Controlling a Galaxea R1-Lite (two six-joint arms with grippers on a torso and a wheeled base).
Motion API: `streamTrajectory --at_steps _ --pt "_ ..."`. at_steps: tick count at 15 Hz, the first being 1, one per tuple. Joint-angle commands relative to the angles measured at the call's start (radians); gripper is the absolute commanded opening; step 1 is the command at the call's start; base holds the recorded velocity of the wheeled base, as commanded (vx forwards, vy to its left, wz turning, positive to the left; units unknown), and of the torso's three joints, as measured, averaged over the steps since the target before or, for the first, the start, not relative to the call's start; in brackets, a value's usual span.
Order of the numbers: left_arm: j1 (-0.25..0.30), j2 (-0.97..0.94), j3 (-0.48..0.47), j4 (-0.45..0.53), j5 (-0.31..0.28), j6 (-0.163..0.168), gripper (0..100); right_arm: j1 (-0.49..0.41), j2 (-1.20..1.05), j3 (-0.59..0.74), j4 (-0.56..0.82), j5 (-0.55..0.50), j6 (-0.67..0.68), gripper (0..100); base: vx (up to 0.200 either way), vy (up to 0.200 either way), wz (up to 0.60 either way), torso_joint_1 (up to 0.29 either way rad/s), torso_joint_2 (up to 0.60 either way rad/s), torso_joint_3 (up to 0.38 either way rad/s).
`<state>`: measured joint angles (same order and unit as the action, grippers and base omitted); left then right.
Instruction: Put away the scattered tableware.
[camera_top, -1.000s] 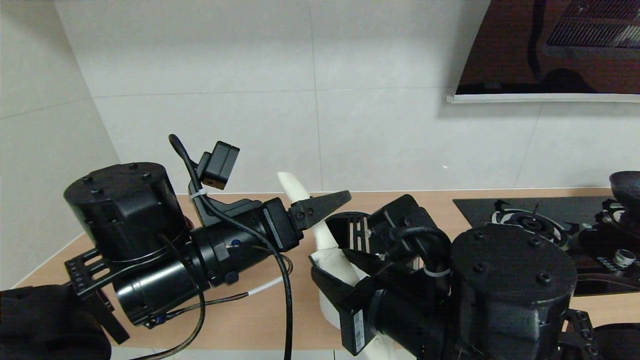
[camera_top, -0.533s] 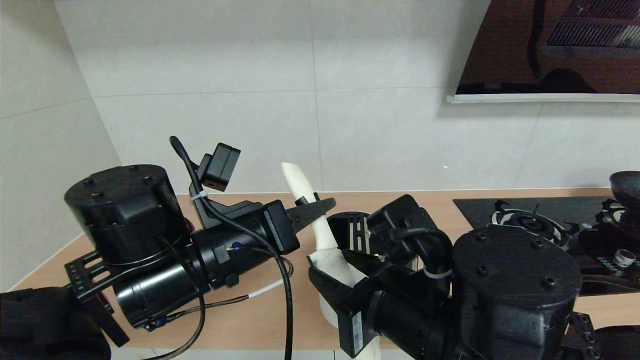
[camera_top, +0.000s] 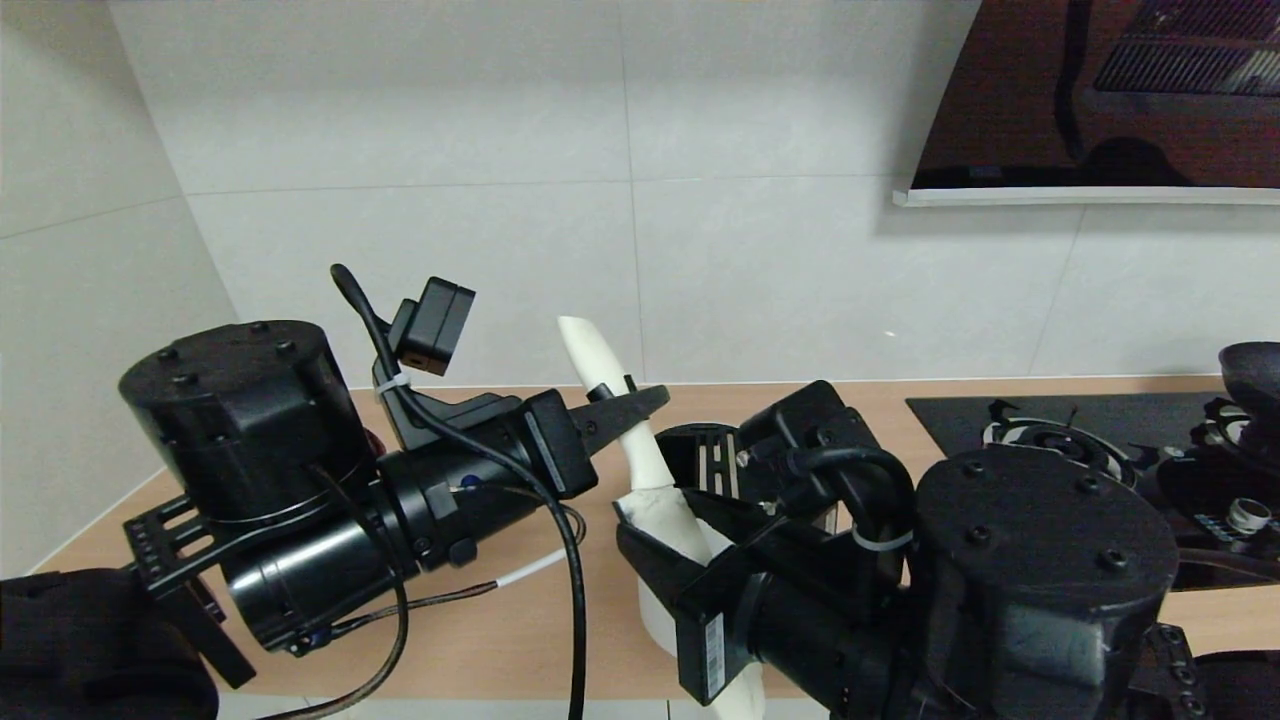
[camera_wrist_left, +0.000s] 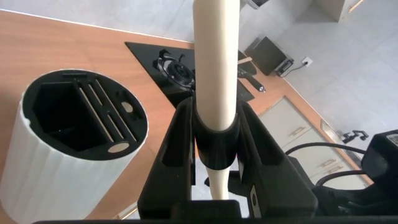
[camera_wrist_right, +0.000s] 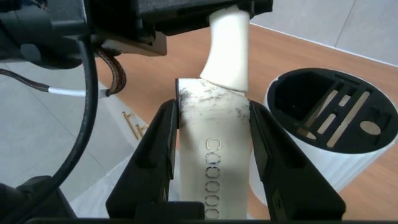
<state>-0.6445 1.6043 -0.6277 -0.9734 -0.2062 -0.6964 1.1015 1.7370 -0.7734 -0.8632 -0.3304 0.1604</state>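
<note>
white knife (camera_top: 598, 365) hangs in the air just beside the holder (camera_top: 652, 615), on the holder's near side, held by both arms at once. it is tilted, with the rounded handle end up and leaning toward the tiled wall (camera_top: 420, 130) behind the holder, and the blade end low, nearer the robot than the holder. it does not touch the holder, and none of it is in the slots.

left gripper (camera_wrist_left: 216, 134) is clamped on the handle, one black finger on each side, at a height above the holder's rim. right gripper (camera_wrist_right: 211, 146) is clamped on the flat blade lower down, level with the holder's upper part; the blade lies between its two fingers, and its face shows grey smudges and a row of small embossed marks.

the holder is a ribbed white cylinder with a black insert on top, cut into one wide opening, several narrow slots and a small round hole. it stands upright on the wooden counter (camera_top: 480, 640).

farther along the counter to the holder's right lies a black stove (camera_top: 1060, 440) with a burner ring. a dark hood (camera_top: 1100, 90) hangs on the wall above the stove, high above the holder and to its right.
</note>
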Motion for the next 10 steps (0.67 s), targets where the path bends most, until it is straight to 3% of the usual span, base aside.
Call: streamTrajectory --at_steps 1,2,8,10 --pt "0.000 -0.007 -0.007 0.002 0.002 0.000 0 -0.003 0.001 0.000 0.001 -0.001 0.001 0 0.000 0.000 0.00 0.000 0.00 0.000" --pt "0.000 -0.004 -0.010 0.002 0.013 0.000 0 -0.008 0.001 0.000 0.001 0.001 0.001 100 0.000 0.000 0.00 0.000 0.00 0.000" --pt "0.000 -0.024 -0.030 0.022 0.033 0.005 0 -0.037 -0.024 0.011 0.003 -0.002 -0.002 100 0.000 0.000 0.00 0.000 0.00 0.000" --pt "0.000 -0.052 -0.115 0.124 0.110 0.035 0 -0.097 -0.082 0.019 0.020 0.007 -0.007 100 0.000 0.000 0.00 0.000 0.00 0.000"
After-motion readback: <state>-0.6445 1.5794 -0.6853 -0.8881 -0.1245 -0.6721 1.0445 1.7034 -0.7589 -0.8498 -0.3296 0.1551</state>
